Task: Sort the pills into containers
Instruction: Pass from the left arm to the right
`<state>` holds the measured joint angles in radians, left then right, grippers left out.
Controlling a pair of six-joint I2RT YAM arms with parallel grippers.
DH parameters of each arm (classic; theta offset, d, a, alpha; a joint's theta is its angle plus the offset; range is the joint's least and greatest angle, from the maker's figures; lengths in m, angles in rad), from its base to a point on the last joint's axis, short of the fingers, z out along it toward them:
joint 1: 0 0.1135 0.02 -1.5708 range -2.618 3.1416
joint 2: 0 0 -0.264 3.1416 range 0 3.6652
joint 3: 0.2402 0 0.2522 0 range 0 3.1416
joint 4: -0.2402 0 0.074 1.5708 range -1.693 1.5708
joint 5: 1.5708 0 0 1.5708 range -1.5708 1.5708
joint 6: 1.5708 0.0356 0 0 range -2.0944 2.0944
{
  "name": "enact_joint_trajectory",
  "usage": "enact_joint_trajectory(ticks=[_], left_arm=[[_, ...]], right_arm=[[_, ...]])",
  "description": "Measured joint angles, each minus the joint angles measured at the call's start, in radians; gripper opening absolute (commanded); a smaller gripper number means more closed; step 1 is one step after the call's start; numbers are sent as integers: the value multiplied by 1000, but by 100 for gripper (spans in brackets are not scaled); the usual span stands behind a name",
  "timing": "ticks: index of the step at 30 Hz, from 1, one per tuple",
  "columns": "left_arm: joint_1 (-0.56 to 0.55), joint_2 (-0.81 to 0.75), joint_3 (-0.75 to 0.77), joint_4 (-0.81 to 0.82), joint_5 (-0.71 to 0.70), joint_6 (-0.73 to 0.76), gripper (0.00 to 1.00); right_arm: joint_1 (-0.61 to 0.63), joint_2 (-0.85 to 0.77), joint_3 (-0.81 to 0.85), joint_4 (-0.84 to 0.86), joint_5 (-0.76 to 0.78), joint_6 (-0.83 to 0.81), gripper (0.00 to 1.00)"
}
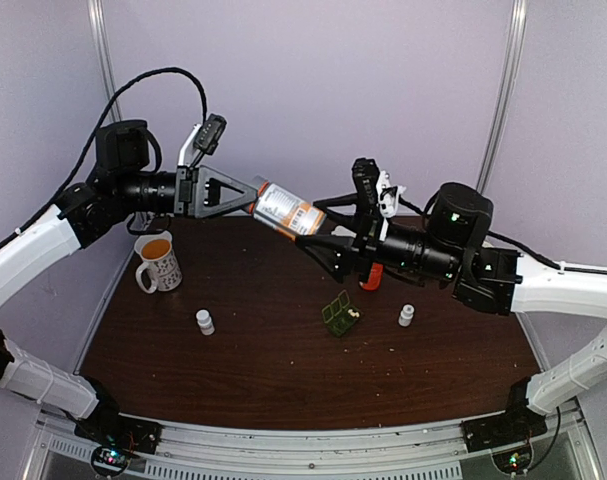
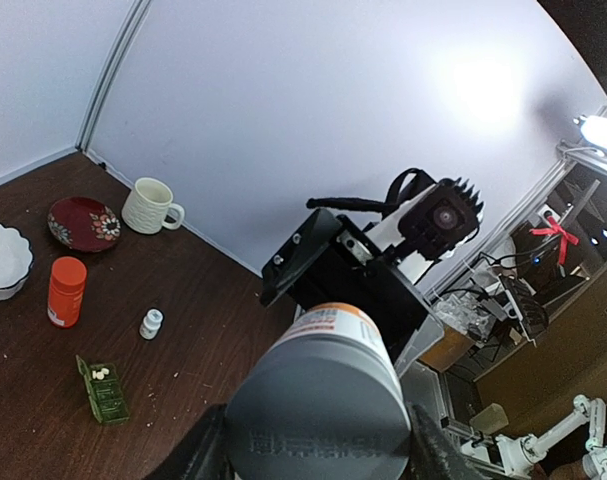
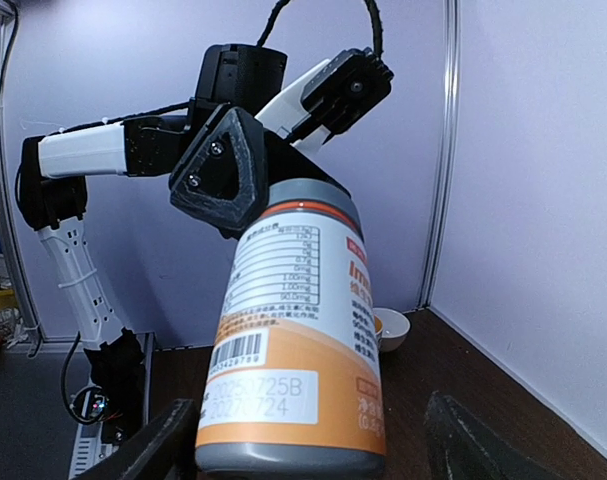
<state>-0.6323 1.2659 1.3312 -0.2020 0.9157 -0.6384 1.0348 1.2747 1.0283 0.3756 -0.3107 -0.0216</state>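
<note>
My left gripper [image 1: 258, 195] is shut on the grey cap end of the labelled bottle [image 1: 286, 210] and holds it tilted high above the table. In the left wrist view the cap [image 2: 318, 410] fills the space between my fingers [image 2: 198, 450]. My right gripper [image 1: 308, 243] is open, and its fingers [image 3: 153, 450] flank the bottle's base [image 3: 293, 400] with gaps on both sides. The dark-green pill box [image 1: 339, 314] lies open on the table below. Whitish pills [image 1: 352, 315] sit in one end cell, as the left wrist view also shows [image 2: 101, 373].
Two small white bottles [image 1: 204, 321] [image 1: 407, 315] stand either side of the box. An orange bottle [image 1: 371, 277] stands behind it, partly hidden by my right arm. A mug of orange liquid [image 1: 158, 262] is far left. A red plate [image 2: 83, 222], white bowl [image 2: 3, 260] and another mug [image 2: 151, 205] stand at the right.
</note>
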Motion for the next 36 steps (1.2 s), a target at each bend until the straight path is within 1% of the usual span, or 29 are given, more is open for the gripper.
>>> enact_joint_trajectory(ticks=[2,4,6,8,10,12,15,18,19,20,21,22,24,29,31,33,35,36], left_arm=[[0,0,0,0,4,0,26],[0,0,0,0,4,1,26],[0,0,0,0,6,2,26],[0,0,0,0,6,4,26],[0,0,0,0,7,6,26],[0,0,0,0,8,10,25],[0,0,0,0,9,16,25],[0,0,0,-9,0,26,25],[0,1,2,-16,-3,29,22],[0,3,10,-32,-5,31,15],[2,9,21,-48,-5,30,12],[2,15,28,-51,-2,22,11],[5,24,22,-47,3,-60,11],[17,23,-112,41,28,-337,14],[17,23,-151,78,32,-430,27],[17,16,-213,173,32,-542,47],[15,8,-260,248,30,-613,66],[12,7,-277,276,29,-639,74]], right_arm=[[4,10,0,-5,-1,-4,65],[9,18,0,-8,-3,-9,55],[16,20,0,-13,-1,-9,52],[25,20,1,-15,6,-14,47],[29,20,1,-18,17,-21,46],[35,20,1,-20,29,-26,38],[42,19,1,-21,42,-32,37],[55,19,1,-26,66,-50,32],[61,18,1,-31,79,-60,32],[68,17,1,-37,93,-69,30],[77,15,1,-44,114,-83,29],[90,12,1,-50,144,-107,29],[114,4,1,-70,219,-202,27],[166,0,-1,-179,381,-455,25],[182,0,-3,-209,428,-539,24],[196,-1,-7,-216,467,-608,23],[204,-5,-18,-216,480,-639,22],[205,-9,-27,-212,482,-642,21]])
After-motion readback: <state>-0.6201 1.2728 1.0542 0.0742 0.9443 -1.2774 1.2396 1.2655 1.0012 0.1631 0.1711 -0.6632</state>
